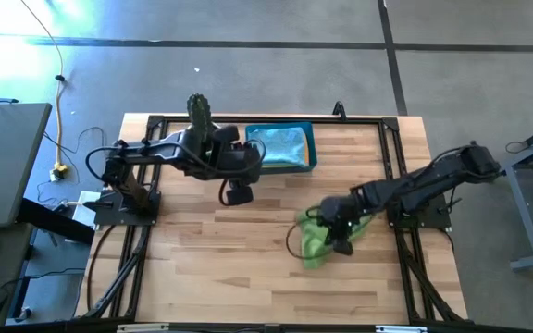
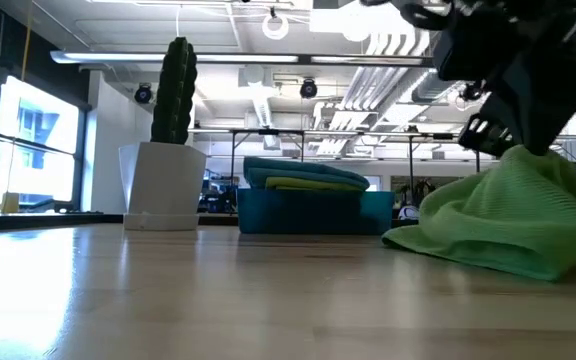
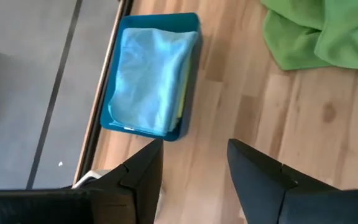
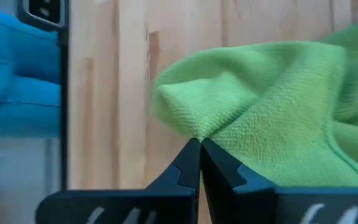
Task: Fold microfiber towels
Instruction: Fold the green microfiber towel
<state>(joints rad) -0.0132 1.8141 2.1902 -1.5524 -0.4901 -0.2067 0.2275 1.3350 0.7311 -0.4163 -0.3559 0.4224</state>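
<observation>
A crumpled lime green towel lies on the wooden table right of centre, with my right gripper shut on it; the low view shows the towel heaped under that gripper. My left gripper hovers open above the table's middle, near the blue bin, with nothing between its fingers. A light blue towel lies folded on top of the others in the bin. My right gripper pinches a raised fold of the green towel between its two fingertips. The fingers slant down at it from the table's right side. The cloth bunches up toward the fingers, and its lower part rests on the table.
The blue bin stands at the table's far edge, holding stacked folded towels. A cactus in a white pot stands at the far edge left of the bin. Bare wood stretches across the near half of the table.
</observation>
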